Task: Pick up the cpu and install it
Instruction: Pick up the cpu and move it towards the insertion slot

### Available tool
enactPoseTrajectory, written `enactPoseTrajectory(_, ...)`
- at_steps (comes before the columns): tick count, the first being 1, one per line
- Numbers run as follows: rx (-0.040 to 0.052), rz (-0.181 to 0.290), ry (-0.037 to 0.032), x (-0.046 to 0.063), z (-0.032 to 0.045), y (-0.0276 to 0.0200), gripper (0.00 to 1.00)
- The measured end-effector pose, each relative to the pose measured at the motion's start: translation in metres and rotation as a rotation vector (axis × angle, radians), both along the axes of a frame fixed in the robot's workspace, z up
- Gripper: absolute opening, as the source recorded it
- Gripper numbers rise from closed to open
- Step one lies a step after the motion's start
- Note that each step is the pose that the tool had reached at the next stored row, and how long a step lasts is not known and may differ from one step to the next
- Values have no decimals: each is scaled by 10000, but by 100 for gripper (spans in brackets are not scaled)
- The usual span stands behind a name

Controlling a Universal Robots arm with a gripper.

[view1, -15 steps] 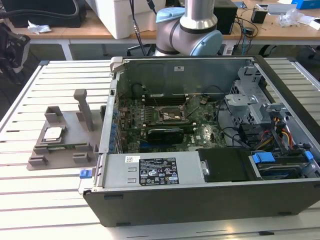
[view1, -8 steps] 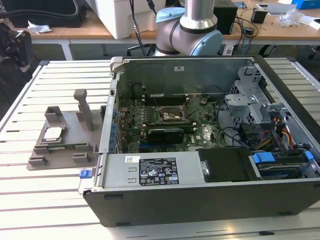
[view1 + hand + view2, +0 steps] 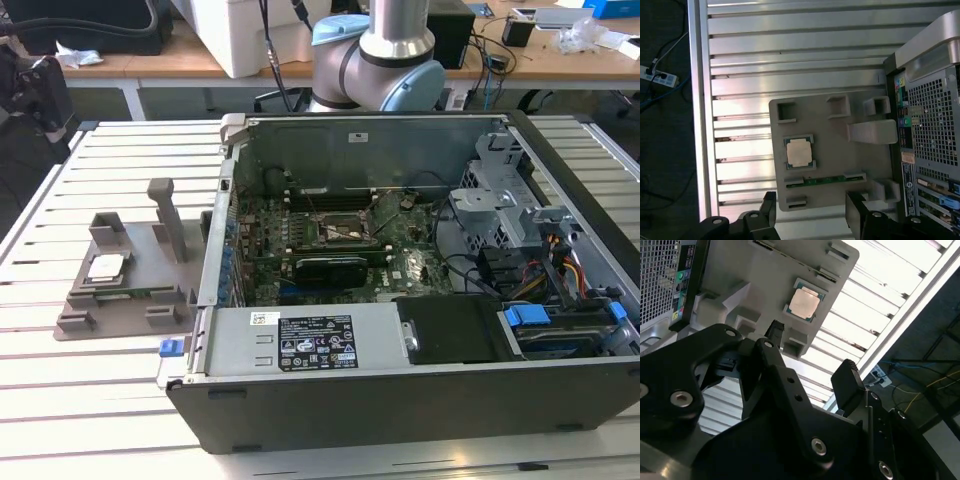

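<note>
The cpu (image 3: 106,265) is a small silvery square chip lying flat in a recess of the grey plastic holder (image 3: 120,318), at the exterior view's left on the slatted table. Both wrist views look down on the cpu (image 3: 799,152) (image 3: 805,303) from well above the holder (image 3: 840,155) (image 3: 765,275). My gripper (image 3: 812,212) (image 3: 810,352) hangs high over the holder's edge, apart from the chip, open, with nothing between its black fingers (image 3: 857,207). The black-framed socket (image 3: 340,232) sits on the green motherboard (image 3: 412,266) inside the open computer case.
The case (image 3: 400,400) lies on its side with tall walls, a power supply (image 3: 310,340), a black expansion card (image 3: 330,268), a drive cage (image 3: 500,190) and cables. The holder has an upright post (image 3: 168,215) and a green strip (image 3: 825,179). The arm's base (image 3: 385,50) stands behind the case.
</note>
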State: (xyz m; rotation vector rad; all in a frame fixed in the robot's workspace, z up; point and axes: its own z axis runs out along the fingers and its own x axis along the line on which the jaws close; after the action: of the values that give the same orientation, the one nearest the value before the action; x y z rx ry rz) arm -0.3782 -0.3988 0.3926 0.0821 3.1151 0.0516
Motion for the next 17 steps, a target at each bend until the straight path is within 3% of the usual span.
enactPoseTrajectory(1, -56, 607, -1, 1, -1, 0, 66)
enactPoseTrajectory(7, -63, 622, 0, 1, -6, 0, 66)
enactPoseTrajectory(17, -63, 622, 0, 1, -99, 0, 66)
